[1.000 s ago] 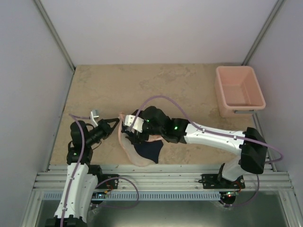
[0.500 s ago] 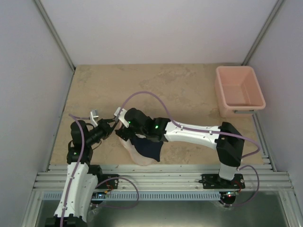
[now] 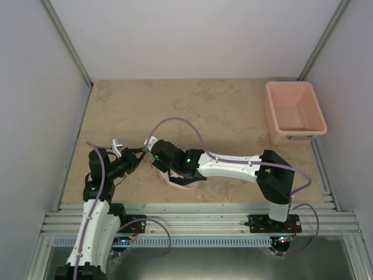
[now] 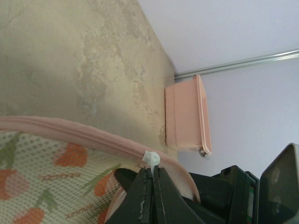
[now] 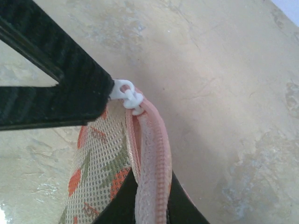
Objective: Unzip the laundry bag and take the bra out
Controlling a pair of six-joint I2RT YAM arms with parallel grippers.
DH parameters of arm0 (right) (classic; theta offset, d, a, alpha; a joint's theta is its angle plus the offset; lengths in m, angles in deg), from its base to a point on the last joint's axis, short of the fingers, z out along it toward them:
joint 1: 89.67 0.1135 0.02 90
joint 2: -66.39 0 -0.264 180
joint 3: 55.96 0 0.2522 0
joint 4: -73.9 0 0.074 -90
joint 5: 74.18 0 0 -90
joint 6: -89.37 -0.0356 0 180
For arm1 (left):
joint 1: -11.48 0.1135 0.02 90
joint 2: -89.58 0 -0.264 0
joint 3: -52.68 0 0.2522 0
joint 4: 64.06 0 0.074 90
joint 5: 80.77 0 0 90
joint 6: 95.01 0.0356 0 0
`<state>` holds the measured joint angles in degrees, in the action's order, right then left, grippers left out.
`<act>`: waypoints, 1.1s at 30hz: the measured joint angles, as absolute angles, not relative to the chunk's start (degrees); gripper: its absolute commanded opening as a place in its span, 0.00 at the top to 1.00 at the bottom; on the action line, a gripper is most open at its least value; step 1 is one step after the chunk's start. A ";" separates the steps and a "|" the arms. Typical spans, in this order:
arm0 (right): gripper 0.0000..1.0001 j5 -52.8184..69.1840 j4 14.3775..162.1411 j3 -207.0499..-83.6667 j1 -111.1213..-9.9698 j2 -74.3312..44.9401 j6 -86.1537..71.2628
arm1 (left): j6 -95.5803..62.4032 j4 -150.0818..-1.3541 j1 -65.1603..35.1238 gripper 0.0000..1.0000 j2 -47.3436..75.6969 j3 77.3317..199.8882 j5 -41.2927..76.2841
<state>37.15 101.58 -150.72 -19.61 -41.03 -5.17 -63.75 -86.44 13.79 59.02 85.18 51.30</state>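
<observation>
Left gripper [image 4: 151, 171] pinched tight on white zip pull [image 4: 151, 159] | right gripper [image 5: 148, 196] clamps pink zip trim [image 5: 150, 140] of laundry bag [image 5: 100, 163], which lies at 7 o'clock on table [image 3: 204, 111] | bra hidden from me | risk: I tug off-line and the pull slips free, or the 2 arms lift the bag whole.

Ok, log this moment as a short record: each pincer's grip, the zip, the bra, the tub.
left pincer: shut on the small white plastic zip pull
right pincer: shut on the pink zip trim of the soft cream mesh laundry bag with orange-red print, right beside the pull
zip: cannot tell how far it is open
dark navy bra: not visible; the right arm covers the bag in the top view
rigid pink plastic tub: far right corner of the beige stone-look table, apart from the bag, nothing inside
</observation>
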 measured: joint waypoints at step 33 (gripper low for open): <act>1.00 13.58 88.83 -117.30 -32.57 -11.33 15.05 | -65.06 -72.94 4.61 1.00 35.39 77.45 53.99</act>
<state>13.58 88.83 -117.30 -32.57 -11.33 15.05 -65.06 -72.94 4.61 35.39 77.45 53.99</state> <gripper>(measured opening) 0.059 0.007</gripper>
